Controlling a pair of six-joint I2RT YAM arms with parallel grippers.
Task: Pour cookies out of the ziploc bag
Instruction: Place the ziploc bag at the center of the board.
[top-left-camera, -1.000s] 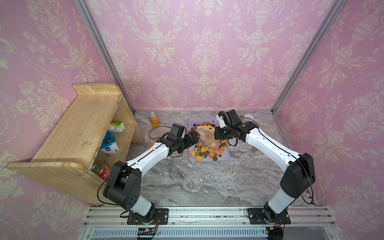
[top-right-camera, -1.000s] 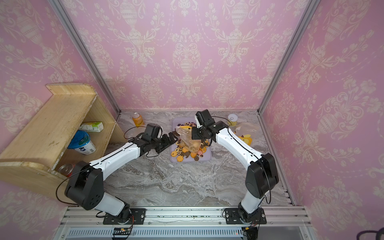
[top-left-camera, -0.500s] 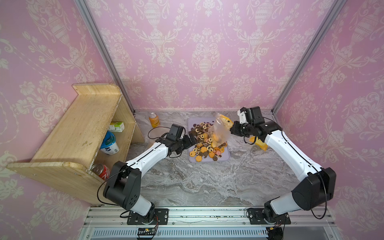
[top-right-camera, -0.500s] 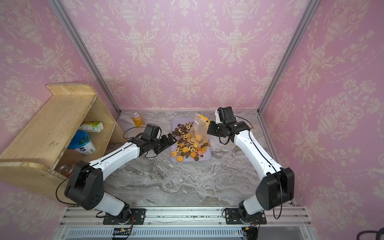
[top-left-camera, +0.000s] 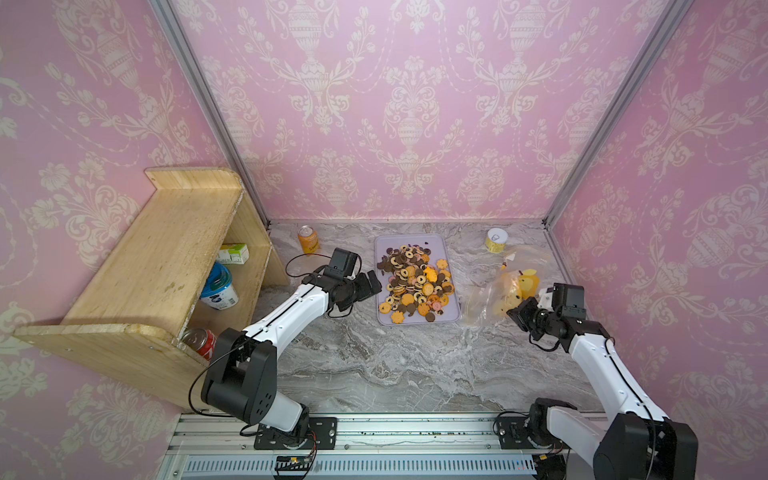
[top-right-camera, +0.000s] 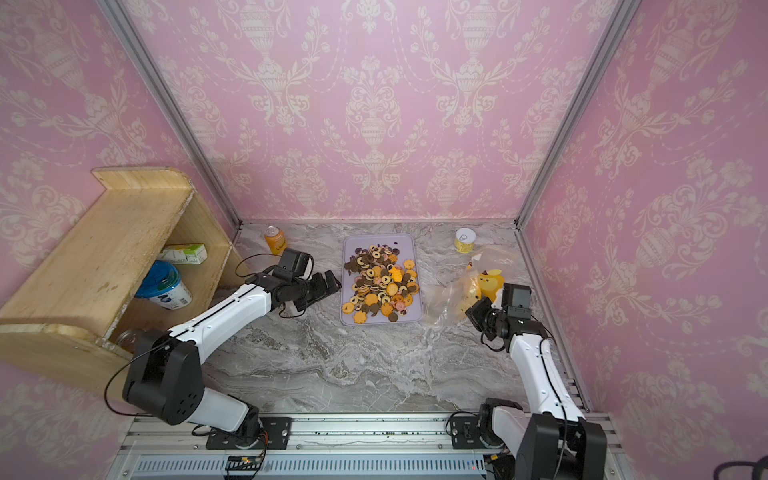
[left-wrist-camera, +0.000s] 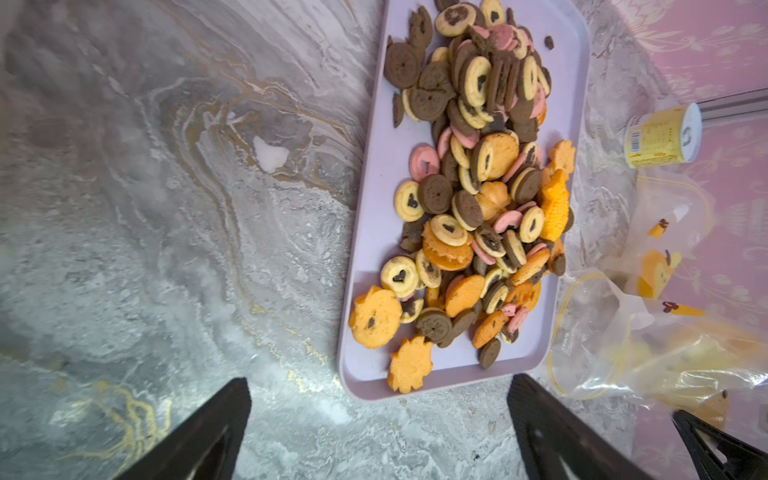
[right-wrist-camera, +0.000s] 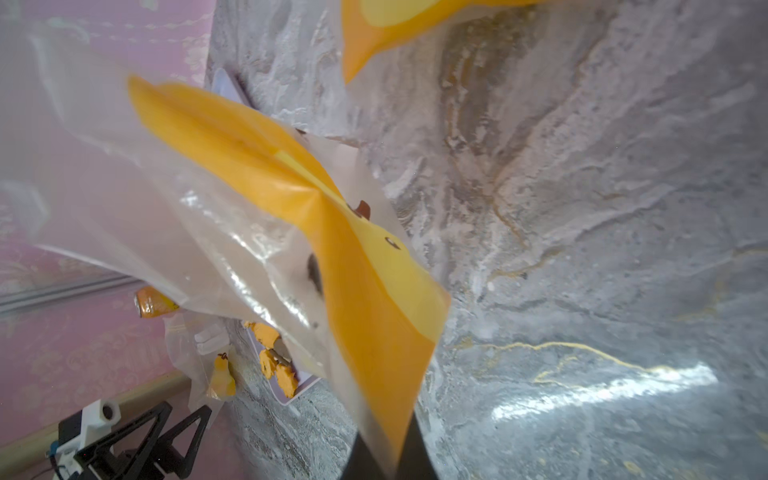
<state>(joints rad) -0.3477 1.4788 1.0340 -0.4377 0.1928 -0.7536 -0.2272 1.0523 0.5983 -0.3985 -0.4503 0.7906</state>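
Observation:
The cookies (top-left-camera: 415, 282) (top-right-camera: 380, 284) (left-wrist-camera: 469, 187) lie heaped on a lilac tray (top-left-camera: 417, 322) (top-right-camera: 380, 323) (left-wrist-camera: 374, 232) at mid-table in both top views. To the tray's right, the clear ziploc bag (top-left-camera: 494, 291) (top-right-camera: 453, 299) (left-wrist-camera: 602, 332) (right-wrist-camera: 291, 216) with yellow-orange print hangs slack. My right gripper (top-left-camera: 517, 309) (top-right-camera: 473, 309) (right-wrist-camera: 386, 453) is shut on the bag's printed end. The bag's mouth faces the tray. My left gripper (top-left-camera: 372, 286) (top-right-camera: 332, 284) (left-wrist-camera: 378, 415) is wide open and holds nothing, just off the tray's left edge.
A wooden shelf (top-left-camera: 166, 249) at the left holds a blue-lidded tub (top-left-camera: 218, 284), a green carton (top-left-camera: 232, 253) and a red can (top-left-camera: 199, 338). An orange can (top-left-camera: 308, 240) and a yellow can (top-left-camera: 496, 240) stand at the back. Another clear bag (top-left-camera: 525, 257) lies near the yellow can.
My right gripper has carried the bag from above the tray off to the right and nearer the front. The left arm has moved a little to the left, away from the tray, still open.

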